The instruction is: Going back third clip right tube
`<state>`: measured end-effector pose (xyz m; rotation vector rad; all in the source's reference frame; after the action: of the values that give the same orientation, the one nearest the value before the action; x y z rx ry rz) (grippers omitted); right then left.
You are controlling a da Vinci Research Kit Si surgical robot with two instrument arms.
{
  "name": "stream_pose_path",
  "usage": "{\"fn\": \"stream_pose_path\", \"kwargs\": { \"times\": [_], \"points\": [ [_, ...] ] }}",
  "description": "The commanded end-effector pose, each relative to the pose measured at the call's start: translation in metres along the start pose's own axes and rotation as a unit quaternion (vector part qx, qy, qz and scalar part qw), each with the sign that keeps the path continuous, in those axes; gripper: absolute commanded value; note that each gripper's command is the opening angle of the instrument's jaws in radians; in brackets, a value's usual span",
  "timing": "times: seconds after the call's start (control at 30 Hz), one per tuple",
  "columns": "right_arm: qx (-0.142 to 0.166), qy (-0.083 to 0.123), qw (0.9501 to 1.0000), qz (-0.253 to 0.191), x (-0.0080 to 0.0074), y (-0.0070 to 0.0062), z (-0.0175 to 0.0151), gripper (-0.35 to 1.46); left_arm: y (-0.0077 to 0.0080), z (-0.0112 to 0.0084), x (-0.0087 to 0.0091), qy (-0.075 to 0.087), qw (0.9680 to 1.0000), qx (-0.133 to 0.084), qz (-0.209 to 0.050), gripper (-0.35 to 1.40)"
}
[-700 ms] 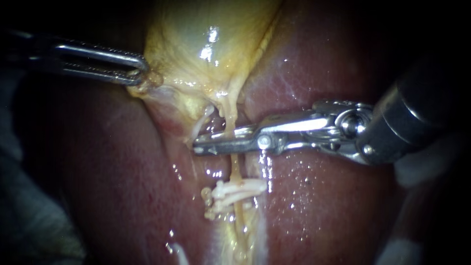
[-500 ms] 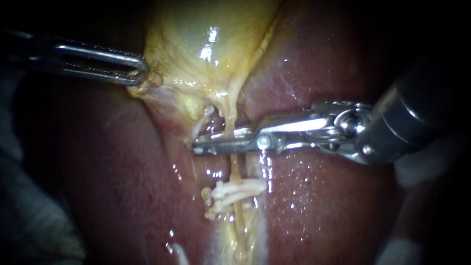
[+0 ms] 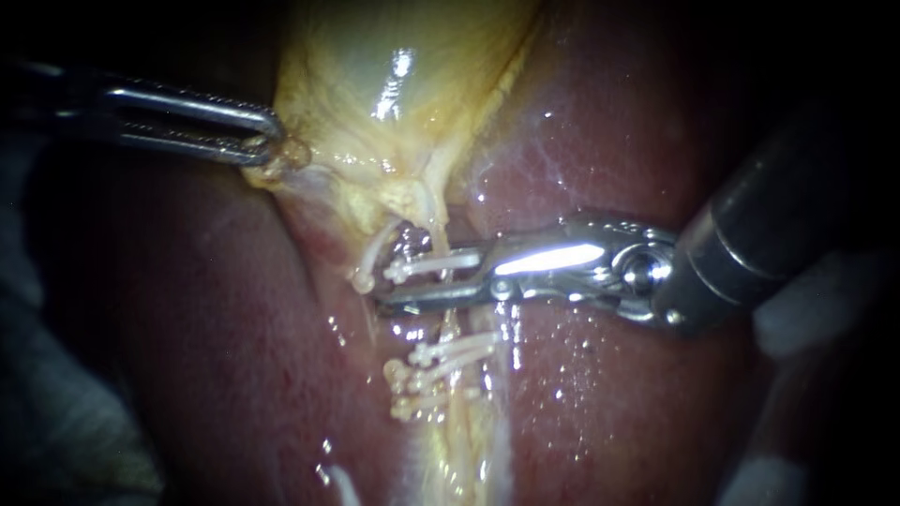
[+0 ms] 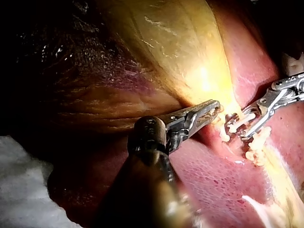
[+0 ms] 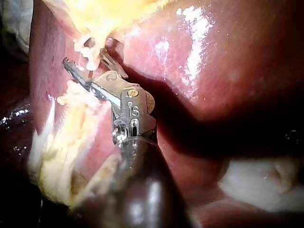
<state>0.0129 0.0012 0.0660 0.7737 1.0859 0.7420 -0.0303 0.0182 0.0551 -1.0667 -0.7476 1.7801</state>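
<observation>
The right instrument (image 3: 412, 281) holds its jaws apart around the right tube (image 3: 448, 328). A white clip (image 3: 431, 264) sits across the tube between them, nearer the gallbladder (image 3: 375, 66) than two other clips (image 3: 450, 361). The left instrument's (image 3: 265, 145) jaws are clamped on the gallbladder's edge.

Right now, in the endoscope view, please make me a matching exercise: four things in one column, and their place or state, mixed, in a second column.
Things:
1. left instrument
2. right instrument
3. upper clip
4. gallbladder

Places or states:
A. pale yellow, held at its edge
B. jaws open, one on each side of the tube
C. jaws shut on the gallbladder
D. white, across the tube, between open jaws

Pairs: 1-C, 2-B, 3-D, 4-A
</observation>
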Motion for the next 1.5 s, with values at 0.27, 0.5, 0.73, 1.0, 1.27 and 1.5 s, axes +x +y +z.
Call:
{"fn": "stream_pose_path", "kwargs": {
  "times": [0.27, 0.5, 0.73, 1.0, 1.27, 1.5],
  "points": [
    [-0.004, 0.003, 0.9998, -0.021, -0.0004, -0.0001, -0.0017, 0.42, 0.0000, -0.0002, -0.0001, 0.000, 1.0000, -0.001, 0.000, -0.35],
    [-0.018, 0.008, 0.9935, -0.112, -0.0005, -0.0006, -0.0038, 0.46, 0.0000, -0.0002, -0.0001, 0.000, 1.0000, -0.001, 0.000, -0.35],
    [-0.044, 0.010, 0.9724, -0.229, 0.0007, -0.0028, -0.0081, 0.50, 0.0000, -0.0002, -0.0001, 0.000, 1.0000, -0.001, 0.000, -0.35],
    [-0.044, 0.003, 0.9569, -0.287, 0.0019, -0.0047, -0.0124, 0.50, -0.0002, -0.0002, -0.0001, 0.000, 1.0000, -0.001, 0.000, -0.35],
    [-0.042, -0.044, 0.9469, -0.316, 0.0022, -0.0062, -0.0135, 0.50, -0.0012, 0.0009, -0.0008, 0.000, 1.0000, 0.000, 0.004, -0.35],
    [-0.037, -0.048, 0.9458, -0.319, 0.0019, -0.0067, -0.0140, 0.50, -0.0022, 0.0034, -0.0013, -0.002, 1.0000, -0.005, 0.006, -0.35]
  ]
}}
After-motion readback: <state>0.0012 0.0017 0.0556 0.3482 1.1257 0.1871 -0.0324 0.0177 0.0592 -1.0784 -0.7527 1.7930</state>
